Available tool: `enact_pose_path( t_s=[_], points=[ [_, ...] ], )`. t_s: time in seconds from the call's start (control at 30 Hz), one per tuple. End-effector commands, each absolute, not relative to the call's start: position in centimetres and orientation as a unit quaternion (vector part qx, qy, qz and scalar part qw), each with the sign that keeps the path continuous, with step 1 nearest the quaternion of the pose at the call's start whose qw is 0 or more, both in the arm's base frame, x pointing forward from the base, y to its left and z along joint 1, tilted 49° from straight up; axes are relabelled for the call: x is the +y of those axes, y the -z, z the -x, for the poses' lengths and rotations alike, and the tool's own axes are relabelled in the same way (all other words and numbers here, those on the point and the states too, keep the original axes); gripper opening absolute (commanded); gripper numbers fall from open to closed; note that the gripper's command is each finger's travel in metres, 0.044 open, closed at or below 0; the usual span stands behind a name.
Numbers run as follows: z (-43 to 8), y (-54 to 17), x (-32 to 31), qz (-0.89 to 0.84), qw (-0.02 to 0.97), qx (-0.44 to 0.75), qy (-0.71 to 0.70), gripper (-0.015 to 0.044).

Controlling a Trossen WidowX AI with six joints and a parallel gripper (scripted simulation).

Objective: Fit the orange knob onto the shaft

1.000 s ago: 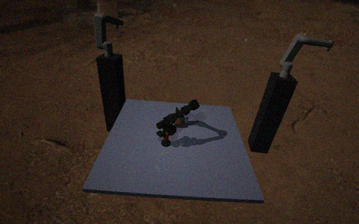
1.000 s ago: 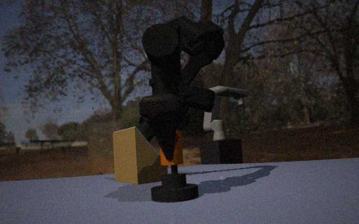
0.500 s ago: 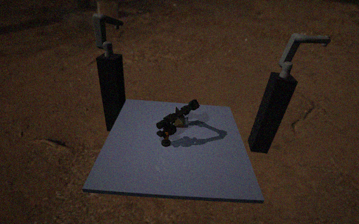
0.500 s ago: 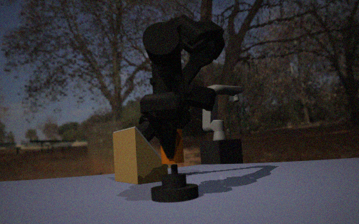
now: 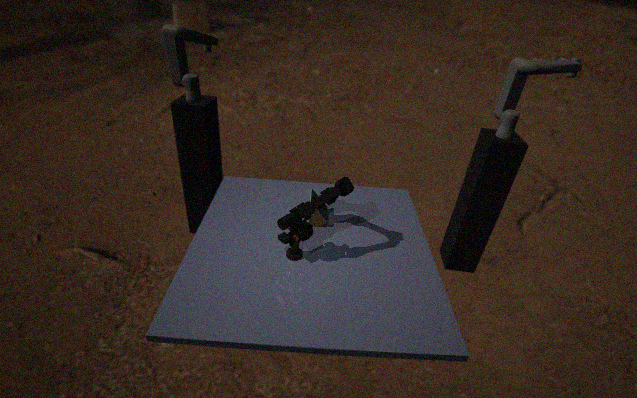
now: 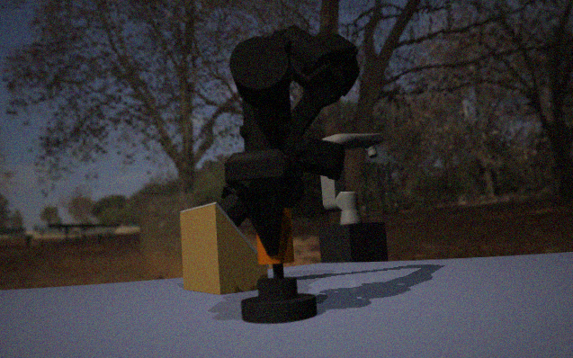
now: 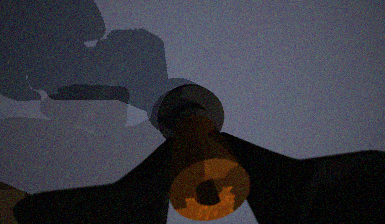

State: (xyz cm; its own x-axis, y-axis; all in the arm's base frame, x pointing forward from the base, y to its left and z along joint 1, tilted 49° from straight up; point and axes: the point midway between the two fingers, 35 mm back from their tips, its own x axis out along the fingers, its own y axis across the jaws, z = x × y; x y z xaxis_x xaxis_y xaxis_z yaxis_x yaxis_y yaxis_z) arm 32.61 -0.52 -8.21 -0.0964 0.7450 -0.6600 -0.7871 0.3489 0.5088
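Observation:
The orange knob (image 5: 296,241) (image 6: 288,240) (image 7: 211,212) is upright between the fingers of my gripper (image 6: 276,251) (image 7: 196,139), which is shut on it. The round dark pedestal (image 5: 294,255) (image 6: 279,311) (image 7: 216,107) stands directly below the knob. In the exterior view a short length of the dark shaft (image 6: 278,271) shows between the knob's underside and the pedestal's upper step, so the knob is not against the pedestal. How far the shaft's tip reaches into the knob is hidden, and so are both flat sides. In the wrist view the hole in the knob's upper face looks dark.
A yellow block with a sloping top (image 5: 319,219) (image 6: 200,252) (image 7: 5,204) stands behind the pedestal, close to the arm. The pale table top (image 5: 290,320) carries the arm's shadow. Two dark pillars (image 5: 199,160) (image 5: 485,200) with grey arm shapes stand beyond its sides.

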Motion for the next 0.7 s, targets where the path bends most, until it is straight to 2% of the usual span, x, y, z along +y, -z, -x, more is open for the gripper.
enact_pose_path(
  t_s=[0.0, 0.27, 0.67],
  points=[
    [-32.51, 8.05, -0.89, 0.021, 0.673, 0.472, -0.568, 0.0],
    [-32.23, 7.91, -1.04, 0.088, 0.668, 0.414, -0.613, 0.0],
    [-32.52, 7.99, -0.85, 0.091, 0.667, 0.41, -0.615, 0.0]
  ],
)
